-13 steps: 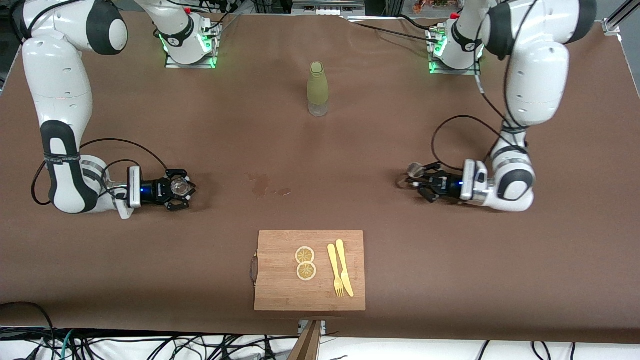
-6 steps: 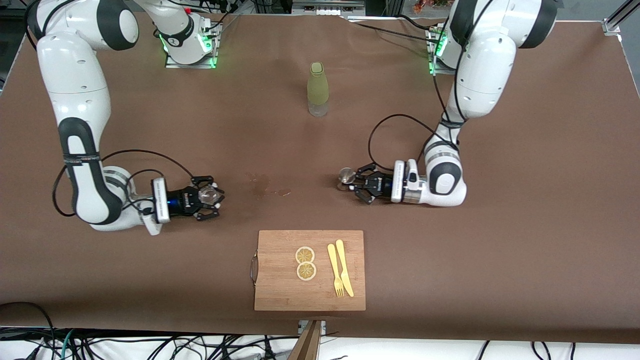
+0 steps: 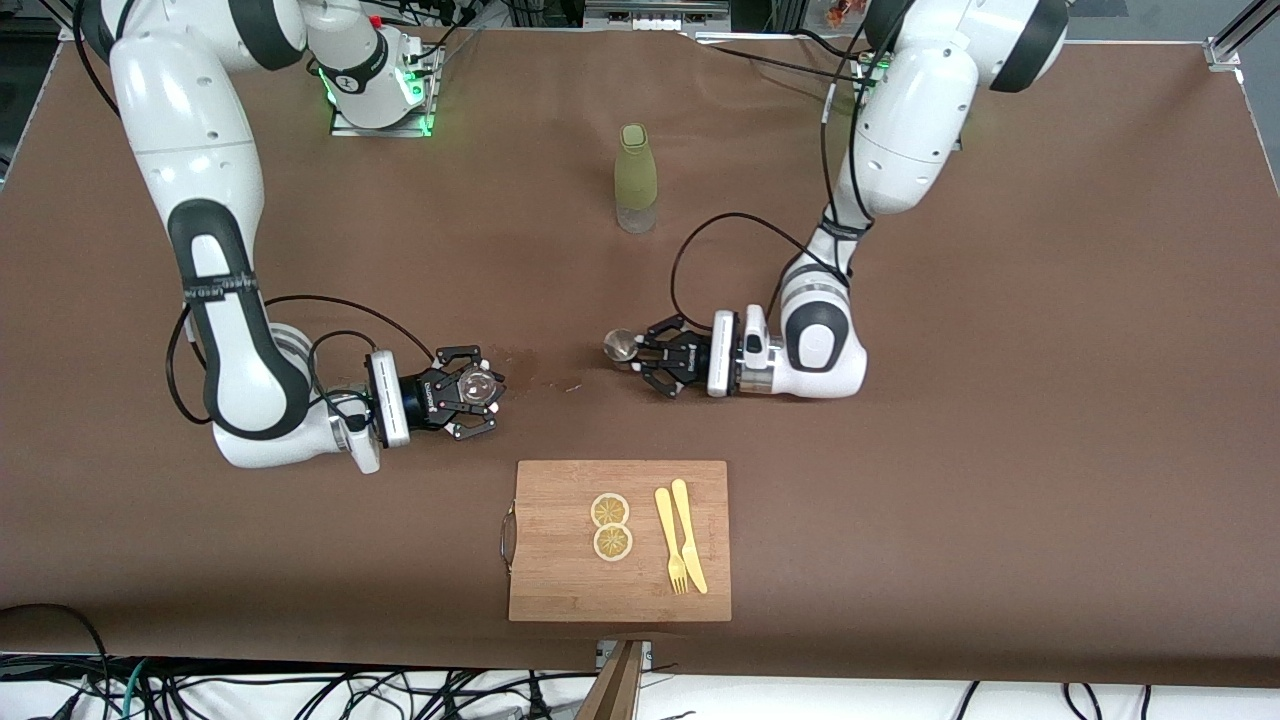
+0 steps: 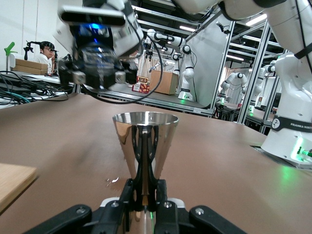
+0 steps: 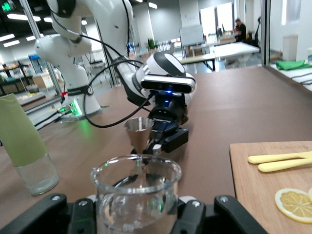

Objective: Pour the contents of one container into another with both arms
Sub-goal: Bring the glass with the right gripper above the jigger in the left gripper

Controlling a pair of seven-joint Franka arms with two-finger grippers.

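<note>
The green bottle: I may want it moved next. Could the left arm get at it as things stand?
Probably not yet: the table between the left gripper and the green bottle looks bare, but its jaws are shut on a metal cup, so it has no free grip.

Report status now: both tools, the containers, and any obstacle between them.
Left tool shut on metal cup. Right tool shut on glass beaker. Both upright, apart. Nothing between.

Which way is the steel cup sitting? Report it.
Upright. In the left wrist view the steel cup stands mouth-up, rim level, clamped in the left gripper.
</note>
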